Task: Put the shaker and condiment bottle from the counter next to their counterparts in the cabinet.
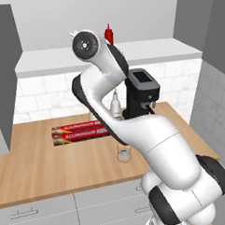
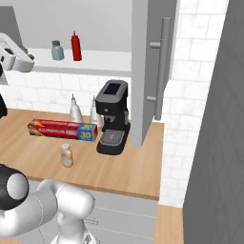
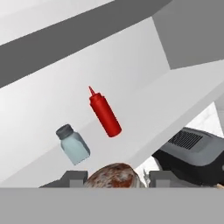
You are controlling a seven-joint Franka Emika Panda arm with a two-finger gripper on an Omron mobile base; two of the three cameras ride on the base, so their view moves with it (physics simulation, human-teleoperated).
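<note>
In the hand view my gripper (image 3: 116, 182) is shut on the shaker (image 3: 114, 174), whose round mottled grey-brown top shows between the two fingertips. It is raised in front of the cabinet (image 3: 175, 103). On the white shelf stand the counterparts: a pale grey-blue shaker (image 3: 73, 144) (image 2: 57, 50) and a red squeeze bottle (image 3: 105, 114) (image 2: 76, 46) (image 1: 109, 34). The condiment bottle (image 2: 66, 155) (image 1: 123, 154), stubby and tan with a white cap, stands upright on the wooden counter (image 2: 43, 157), in front of the foil box.
A red aluminium foil box (image 2: 62, 128) (image 1: 80, 132) lies on the counter. Two silvery cone bottles (image 2: 75, 109) stand behind it. A black coffee machine (image 2: 113, 116) (image 1: 141, 92) sits to the right, beside a tall grey panel with a handle (image 2: 162, 62). Grey drawers (image 1: 40, 214) run below.
</note>
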